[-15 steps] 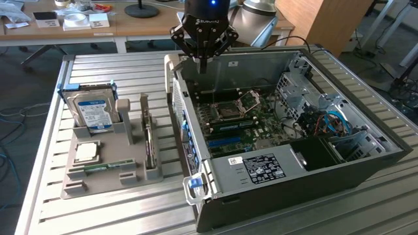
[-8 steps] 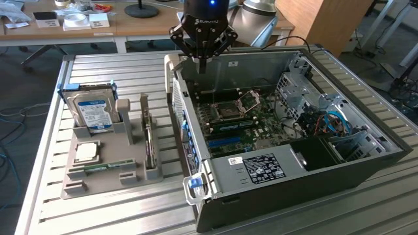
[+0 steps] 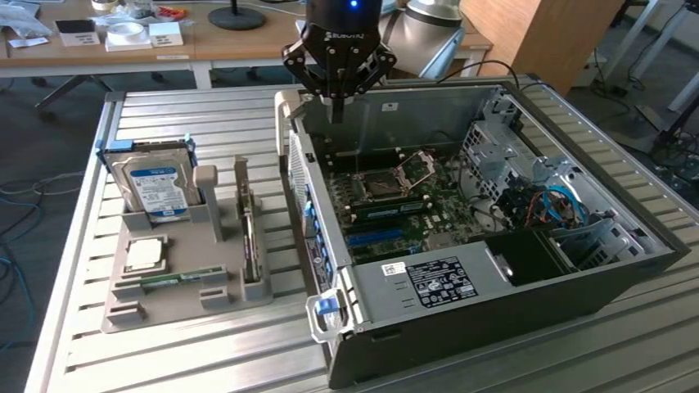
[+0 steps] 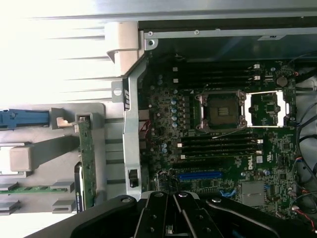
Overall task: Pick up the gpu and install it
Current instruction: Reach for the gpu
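Exterior view: arm comes down from the top of frame, wrist vertical, tool (image 3: 336,113) pointing straight down. It hangs over the far end of the open computer case (image 3: 437,286), near the case's corner on the exterior view's left. Tool fingers are pressed together with nothing between them, touching nothing.

The gpu (image 3: 248,236) stands on edge in the grey holder tray (image 3: 164,309) on the slatted counter (image 3: 196,123). It's a slim dark strip held between two upright posts, just beside the case wall on the exterior view's left, well apart from the tool. Hard drive (image 3: 159,187) with a blue-white label stands upright in the same tray, further toward the exterior view's left. Processor chip (image 3: 146,254) lies flat in the tray nearer the camera. Motherboard (image 3: 399,205) is exposed inside the case.

Wrist view: camera looks down past the closed tool (image 4: 173,210) onto the motherboard (image 4: 223,148), with the processor socket (image 4: 220,110) at mid board. The gpu (image 4: 87,163) is seen edge-on as a green strip in the tray (image 4: 111,148), on the other side of the case wall from the board.
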### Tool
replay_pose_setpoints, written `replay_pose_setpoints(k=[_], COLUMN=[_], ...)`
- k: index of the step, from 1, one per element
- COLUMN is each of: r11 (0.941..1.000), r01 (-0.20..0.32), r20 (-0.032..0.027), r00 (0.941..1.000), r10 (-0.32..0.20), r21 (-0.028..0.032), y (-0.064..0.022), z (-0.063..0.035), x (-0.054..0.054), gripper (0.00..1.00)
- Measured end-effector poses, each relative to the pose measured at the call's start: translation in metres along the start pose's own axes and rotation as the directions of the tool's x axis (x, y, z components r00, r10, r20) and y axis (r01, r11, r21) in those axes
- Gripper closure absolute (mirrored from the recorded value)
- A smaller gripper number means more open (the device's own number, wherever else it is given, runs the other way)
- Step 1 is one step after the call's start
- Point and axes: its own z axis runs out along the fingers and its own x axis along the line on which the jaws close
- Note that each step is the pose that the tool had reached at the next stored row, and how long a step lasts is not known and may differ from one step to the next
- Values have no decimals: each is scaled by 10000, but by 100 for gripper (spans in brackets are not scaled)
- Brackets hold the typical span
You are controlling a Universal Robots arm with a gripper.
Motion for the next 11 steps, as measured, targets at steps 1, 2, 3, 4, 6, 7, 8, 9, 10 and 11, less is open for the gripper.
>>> replay_pose_setpoints(k=[1,2,3,4,6,7,8,9,10,11], r11=[10000,10000,10000,10000,10000,10000,10000,10000,10000,10000], r01=[-1,0,-1,-2,0,-1,-1,0,0,0], r20=[0,0,0,0,0,0,0,0,0,-1], r00=[10000,10000,10000,10000,10000,10000,10000,10000,10000,10000], r10=[1,0,1,2,0,1,1,0,0,0], r21=[1,0,0,0,0,0,0,-1,0,1], y=[0,0,-1,-1,-1,-2,-2,-3,-3,-4], z=[0,0,0,0,-1,-1,-1,-1,-1,-2], x=[2,4,7,10,17,23,28,34,40,47], gripper=[89,89,89,89,89,89,89,89,89,89])
